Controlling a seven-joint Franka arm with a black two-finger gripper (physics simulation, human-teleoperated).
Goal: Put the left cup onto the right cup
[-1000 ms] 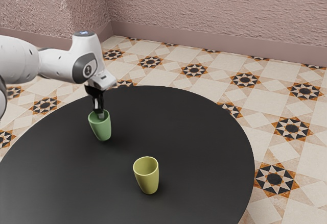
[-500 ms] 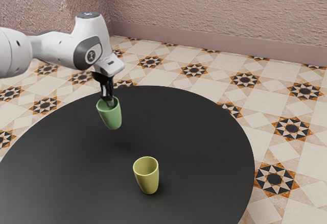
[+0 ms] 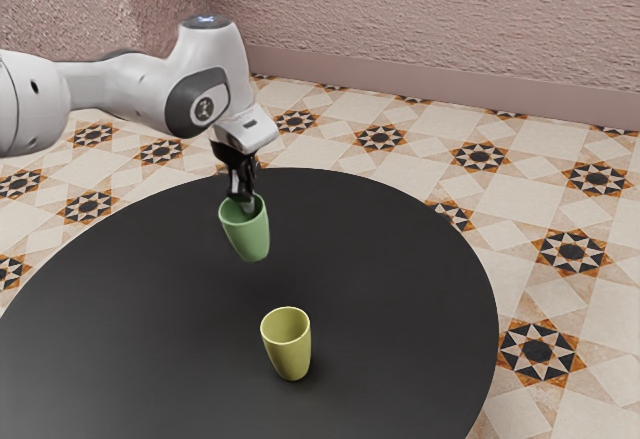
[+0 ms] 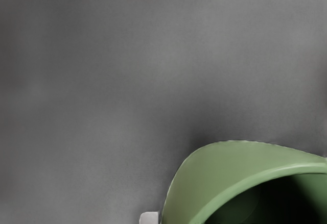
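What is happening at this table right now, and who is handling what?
A white robot arm holds a green cup by its rim, with the tool shut on it. The cup hangs slightly tilted in the air above the round black table. A yellow-green cup stands upright on the table, nearer the camera. The green cup is not yet over it, so the stacking is not done.

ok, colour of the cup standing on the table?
The standing cup is yellow-green; exterior view shows it best.
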